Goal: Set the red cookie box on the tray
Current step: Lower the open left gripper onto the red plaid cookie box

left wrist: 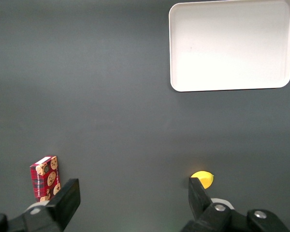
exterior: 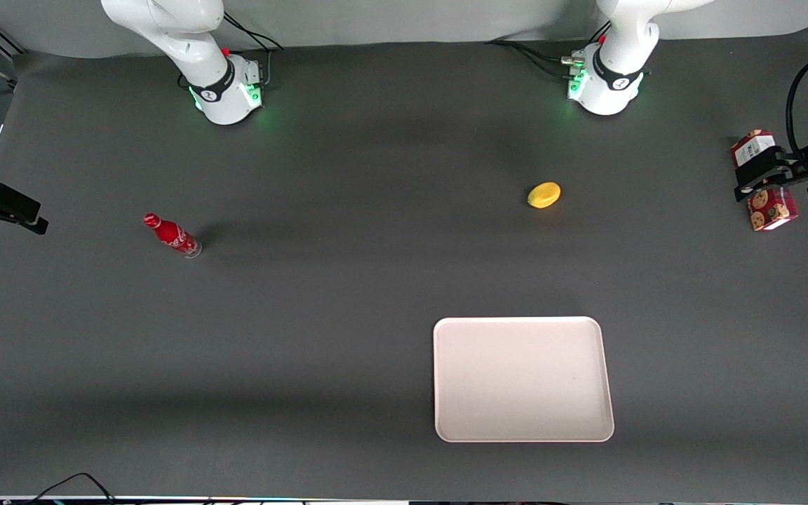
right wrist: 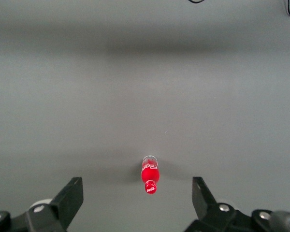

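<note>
Front view overhead; both wrist views look down.

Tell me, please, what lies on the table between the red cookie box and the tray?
Only bare dark table: the left wrist view shows nothing between the red cookie box and the tray. The open pincer hovers above, empty.

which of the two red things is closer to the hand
The red cookie box, right beside the open hand at the working arm's end; the red soda bottle stands toward the parked arm's end.
</note>
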